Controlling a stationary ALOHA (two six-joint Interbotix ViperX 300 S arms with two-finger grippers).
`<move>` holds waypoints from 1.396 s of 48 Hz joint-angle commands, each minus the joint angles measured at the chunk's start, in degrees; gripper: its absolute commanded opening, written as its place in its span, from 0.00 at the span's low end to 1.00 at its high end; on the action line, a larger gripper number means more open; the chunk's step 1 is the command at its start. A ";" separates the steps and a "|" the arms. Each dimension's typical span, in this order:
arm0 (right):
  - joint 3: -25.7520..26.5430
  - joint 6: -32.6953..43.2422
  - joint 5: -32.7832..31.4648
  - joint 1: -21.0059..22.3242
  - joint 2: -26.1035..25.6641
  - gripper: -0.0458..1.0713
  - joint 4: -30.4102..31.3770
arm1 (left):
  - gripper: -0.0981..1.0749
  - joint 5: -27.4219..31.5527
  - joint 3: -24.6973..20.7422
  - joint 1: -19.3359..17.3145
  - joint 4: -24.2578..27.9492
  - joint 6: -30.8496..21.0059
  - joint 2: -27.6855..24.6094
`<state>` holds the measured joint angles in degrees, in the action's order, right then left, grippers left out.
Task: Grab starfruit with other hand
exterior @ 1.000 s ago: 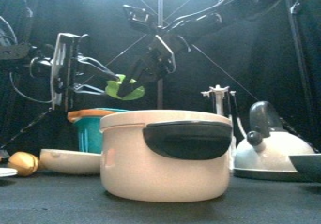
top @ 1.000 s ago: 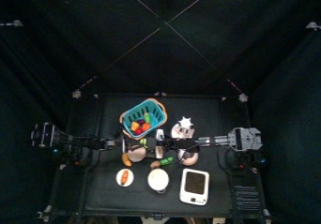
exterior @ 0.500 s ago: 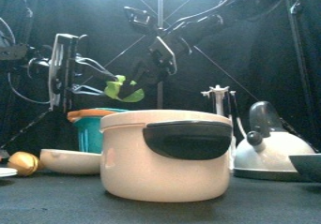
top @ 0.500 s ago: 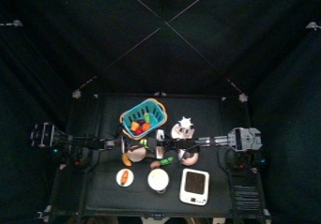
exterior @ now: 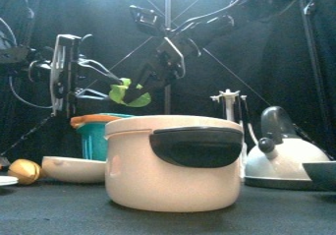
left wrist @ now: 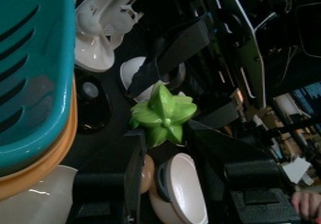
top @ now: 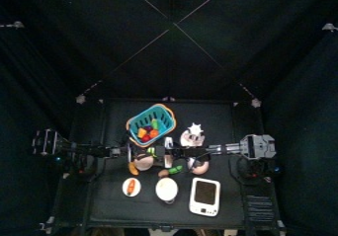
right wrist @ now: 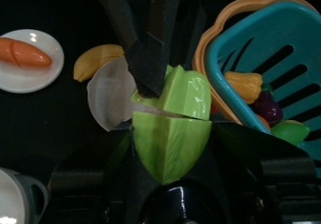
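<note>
The green starfruit (right wrist: 172, 126) hangs in the air above the table, and my right gripper (right wrist: 172, 157) is shut on it, one black jaw along each side. In the front view the starfruit (exterior: 129, 91) is left of centre, held by the right arm reaching across from the right. My left gripper (exterior: 69, 74) holds it from the left. In the left wrist view the starfruit (left wrist: 163, 116) sits between my left gripper's jaws, which grip it.
A teal basket (right wrist: 283, 42) with an orange rim holds fruit close beside the grippers. Below are a white bowl (right wrist: 108, 93), a plate with a carrot (right wrist: 28, 53) and a yellow fruit (right wrist: 93, 61). A white pot (exterior: 171, 162) and a kettle (exterior: 281, 148) stand at the front.
The left gripper's jaws have stayed shut on the starfruit. The starfruit has turned slightly in the right gripper's hold. Both arms stay nearly in place.
</note>
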<state>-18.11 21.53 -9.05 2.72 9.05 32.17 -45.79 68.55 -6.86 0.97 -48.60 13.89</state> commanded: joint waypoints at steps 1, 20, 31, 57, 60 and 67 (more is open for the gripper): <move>1.23 0.09 1.41 0.00 -2.29 0.59 -0.09 | 0.78 -0.18 -1.49 -0.35 0.53 0.09 -0.26; 1.23 0.09 1.49 -0.35 -2.11 0.59 -0.09 | 0.96 -0.18 -2.29 -0.88 0.00 0.09 -1.05; 1.23 0.09 1.49 -0.09 -2.11 0.59 0.00 | 0.96 -0.18 -3.25 -0.44 0.18 -0.44 -2.11; 0.62 0.09 1.49 0.00 -2.11 0.59 0.09 | 0.96 -0.26 -0.88 -0.35 1.14 -3.60 0.18; 0.70 0.09 1.49 0.00 -2.20 0.59 0.09 | 0.96 -0.18 -0.88 -0.35 1.67 -3.69 0.26; 0.70 0.09 1.49 0.00 -2.11 0.59 0.00 | 0.96 -0.53 -1.32 -0.26 2.99 -3.69 0.26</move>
<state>-18.11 21.62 -8.00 2.64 9.05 32.26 -45.70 68.29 -7.21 3.08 -52.29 13.80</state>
